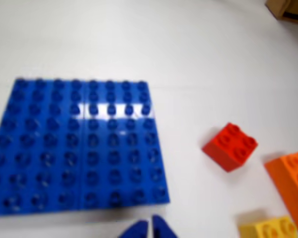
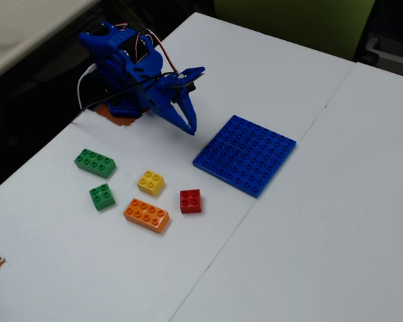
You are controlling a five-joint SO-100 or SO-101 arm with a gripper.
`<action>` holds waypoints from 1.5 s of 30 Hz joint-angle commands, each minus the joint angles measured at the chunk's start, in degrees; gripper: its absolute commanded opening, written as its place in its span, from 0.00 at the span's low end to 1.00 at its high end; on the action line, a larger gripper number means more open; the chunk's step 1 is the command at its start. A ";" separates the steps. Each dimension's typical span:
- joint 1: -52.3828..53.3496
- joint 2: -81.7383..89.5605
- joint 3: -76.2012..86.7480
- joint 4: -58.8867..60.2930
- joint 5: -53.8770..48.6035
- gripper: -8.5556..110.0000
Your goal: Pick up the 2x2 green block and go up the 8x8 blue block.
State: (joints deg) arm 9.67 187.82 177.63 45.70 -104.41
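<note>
The 2x2 green block (image 2: 102,196) lies on the white table at the left of the fixed view; it is out of the wrist view. The 8x8 blue block (image 2: 245,154) lies flat to the right of the arm and fills the left of the wrist view (image 1: 74,148). My gripper (image 2: 189,127) hangs above the table between the arm's base and the blue block, far from the green block. Its blue fingertips (image 1: 149,229) show at the bottom edge of the wrist view, shut and holding nothing.
A longer green brick (image 2: 95,163), a yellow brick (image 2: 151,182), an orange brick (image 2: 146,215) and a red brick (image 2: 190,200) lie near the green block. In the wrist view the red brick (image 1: 230,147), orange brick (image 1: 293,183) and yellow brick (image 1: 268,229) show at right.
</note>
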 commanded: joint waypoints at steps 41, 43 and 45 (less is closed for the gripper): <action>44.30 -76.64 -75.94 27.25 -14.59 0.42; 46.23 -80.51 -76.82 23.47 -15.47 0.44; 47.20 -84.64 -78.93 21.09 -16.70 0.45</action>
State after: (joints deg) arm 55.72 106.70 103.01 69.96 -120.15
